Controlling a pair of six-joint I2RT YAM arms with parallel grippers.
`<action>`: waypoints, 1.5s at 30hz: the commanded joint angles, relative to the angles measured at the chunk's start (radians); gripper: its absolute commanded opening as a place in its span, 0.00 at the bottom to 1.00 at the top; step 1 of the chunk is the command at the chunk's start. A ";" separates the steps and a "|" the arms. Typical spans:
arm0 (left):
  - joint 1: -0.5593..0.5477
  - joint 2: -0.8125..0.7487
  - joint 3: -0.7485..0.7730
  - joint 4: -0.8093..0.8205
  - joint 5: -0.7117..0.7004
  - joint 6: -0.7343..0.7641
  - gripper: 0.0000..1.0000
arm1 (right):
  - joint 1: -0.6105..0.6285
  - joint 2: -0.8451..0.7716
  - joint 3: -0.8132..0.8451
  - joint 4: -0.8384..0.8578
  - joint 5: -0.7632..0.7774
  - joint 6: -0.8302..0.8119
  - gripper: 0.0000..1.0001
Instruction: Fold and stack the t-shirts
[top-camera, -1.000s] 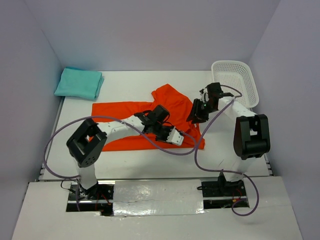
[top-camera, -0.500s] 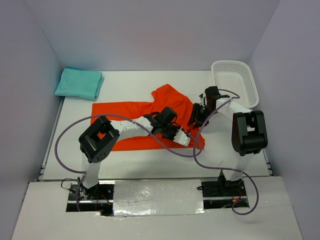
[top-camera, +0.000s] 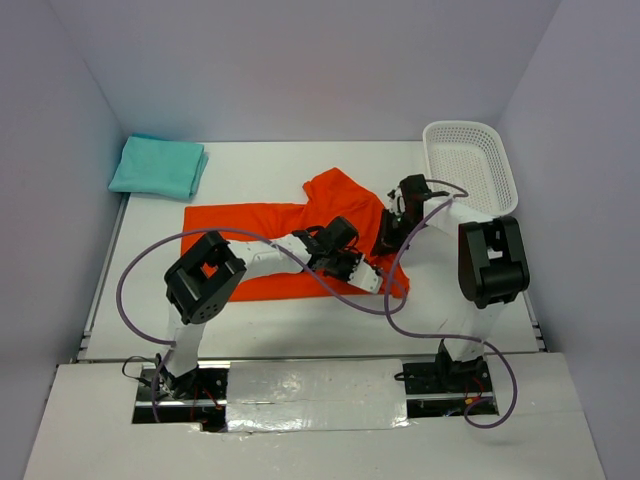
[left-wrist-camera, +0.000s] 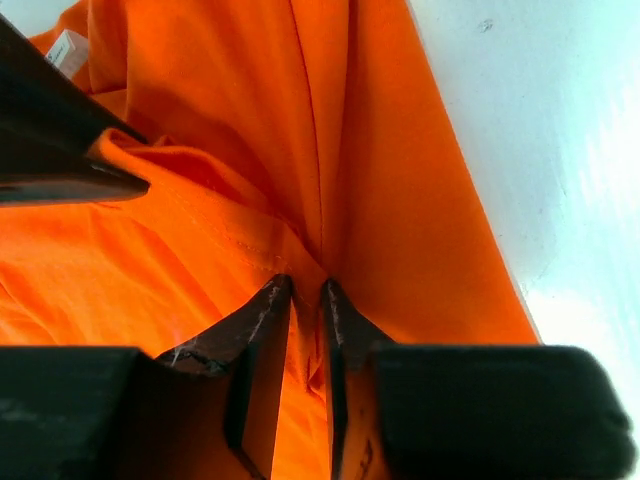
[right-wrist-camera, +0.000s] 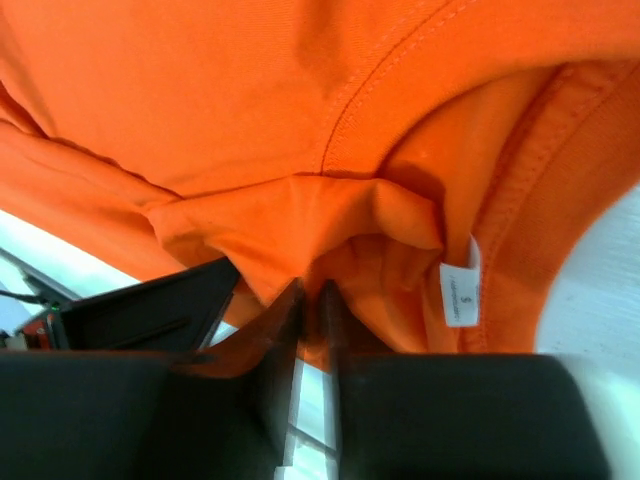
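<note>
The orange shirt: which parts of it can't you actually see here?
- Top view: the orange shirt has its right end under the left arm and right arm; where the cloth is gripped is hidden.
- Left wrist view: the left pincer pinches a fold; the layers inside cannot be counted, and the frame cuts the shirt off.
- Right wrist view: print on the label is too small to read.

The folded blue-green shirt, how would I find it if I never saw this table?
Look at the white table and go to its far left corner. The folded teal t-shirt lies there, apart from the orange t-shirt in the middle. It alone is folded up neat and blue-green.
</note>
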 joint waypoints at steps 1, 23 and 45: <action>-0.003 -0.012 0.014 -0.009 0.002 -0.024 0.31 | 0.015 0.028 0.016 0.033 -0.047 -0.001 0.14; 0.062 0.017 0.155 -0.107 0.130 -0.202 0.44 | -0.066 0.100 0.103 0.122 -0.206 0.160 0.15; 0.066 0.045 0.180 -0.139 0.177 -0.119 0.42 | -0.096 0.133 0.105 0.160 -0.186 0.210 0.39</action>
